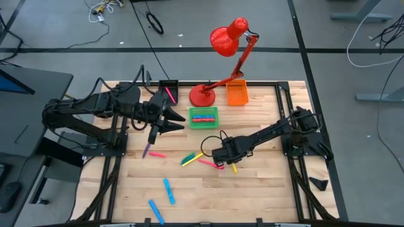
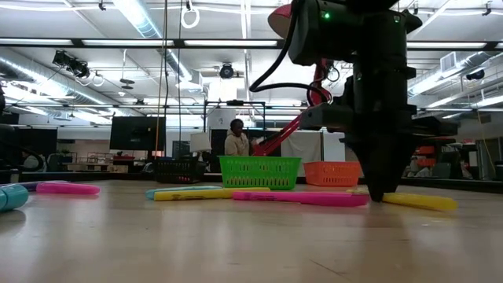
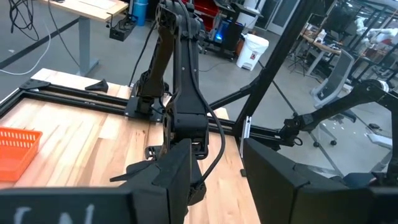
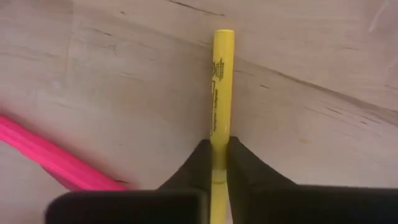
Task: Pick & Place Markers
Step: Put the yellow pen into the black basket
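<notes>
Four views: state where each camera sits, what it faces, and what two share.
High: overhead, straight down on both arms, green bin.
Low: table height, level across; right arm, yellow marker.
Left wrist: past its own jaws toward the right arm.
Right wrist: down at table; right gripper shut at yellow marker.
Shared: green bin, high and low.

Desk [image 1: 252,189]: pale wood planks, visible grain, matt w/ slight sheen. Yellow marker [image 4: 219,93]: smooth plastic, semi-gloss, small printed text along barrel. Pink marker [image 4: 50,158]: smooth glossy plastic. Right gripper [image 4: 216,163]: fingers matt black, look like plastic. Green bin [image 2: 259,171] & orange bin [image 2: 333,173]: mesh-pattern plastic. Red lamp [image 1: 228,38]: glossy shade, prob. painted metal.
</notes>
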Robot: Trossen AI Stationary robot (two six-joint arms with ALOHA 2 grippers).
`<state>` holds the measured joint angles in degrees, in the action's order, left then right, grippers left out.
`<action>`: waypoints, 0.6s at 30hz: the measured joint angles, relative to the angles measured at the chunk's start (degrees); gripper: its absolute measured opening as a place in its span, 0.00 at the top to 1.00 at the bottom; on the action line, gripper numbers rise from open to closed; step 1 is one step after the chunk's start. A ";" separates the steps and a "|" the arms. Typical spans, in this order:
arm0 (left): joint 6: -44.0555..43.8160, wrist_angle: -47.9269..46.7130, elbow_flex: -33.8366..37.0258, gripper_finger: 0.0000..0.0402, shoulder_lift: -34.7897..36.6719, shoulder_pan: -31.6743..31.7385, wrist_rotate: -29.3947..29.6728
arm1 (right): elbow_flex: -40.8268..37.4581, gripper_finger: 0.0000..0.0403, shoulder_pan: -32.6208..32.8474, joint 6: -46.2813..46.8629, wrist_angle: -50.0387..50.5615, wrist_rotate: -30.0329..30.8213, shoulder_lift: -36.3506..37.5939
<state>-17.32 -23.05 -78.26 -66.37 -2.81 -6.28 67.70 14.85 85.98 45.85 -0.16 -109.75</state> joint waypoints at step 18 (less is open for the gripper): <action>-1.57 0.06 0.00 0.62 0.00 0.00 0.00 | -0.28 0.97 0.50 -6.52 5.20 0.01 9.01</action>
<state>-18.90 -22.99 -78.26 -66.37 -2.81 -6.28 67.42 15.35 79.46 51.05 -0.15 -100.74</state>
